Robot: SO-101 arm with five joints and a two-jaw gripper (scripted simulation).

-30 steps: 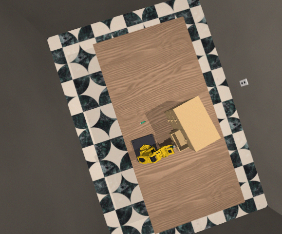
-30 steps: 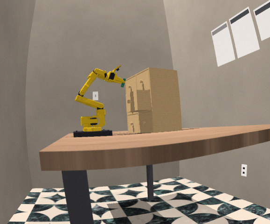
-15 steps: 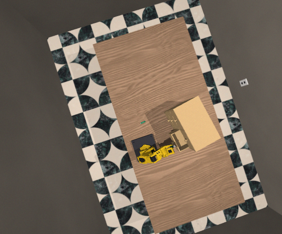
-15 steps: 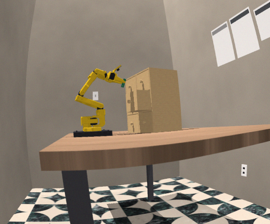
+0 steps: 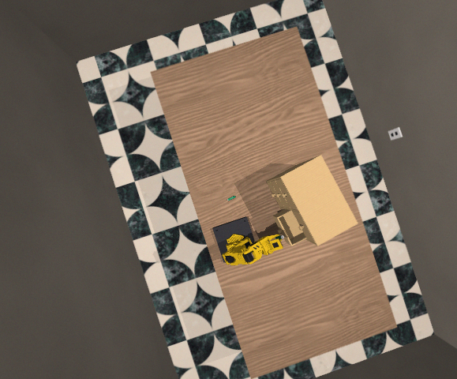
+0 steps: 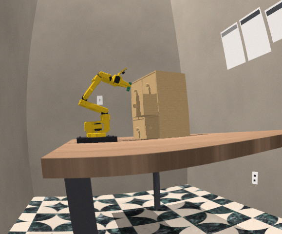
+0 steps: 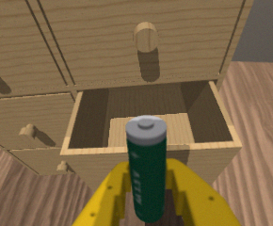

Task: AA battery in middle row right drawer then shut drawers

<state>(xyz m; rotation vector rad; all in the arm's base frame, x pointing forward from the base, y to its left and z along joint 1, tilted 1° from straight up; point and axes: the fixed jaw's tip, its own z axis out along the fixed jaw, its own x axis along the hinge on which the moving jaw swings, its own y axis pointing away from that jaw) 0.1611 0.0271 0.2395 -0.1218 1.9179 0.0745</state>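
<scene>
Wrist view has my gripper (image 7: 148, 200) pinching the AA battery (image 7: 146, 165) upright, its silver cap toward the chest (image 7: 104, 42), and at twelve o'clock from the cap the open drawer (image 7: 151, 146) gapes with nothing visible inside. So the fetching looks done and the drawer is already pulled; I judge it the right one of the middle row, since a closed row sits above it and its neighbour lies at nine o'clock. The battery hangs just short of the front rim, not yet over the cavity. Left: carry it over the rim, let go, then push the drawer shut. In the top view a small green object (image 5: 231, 198) lies on the table (image 5: 301, 326), fairly close at twelve o'clock from my base; it should be left there.
</scene>
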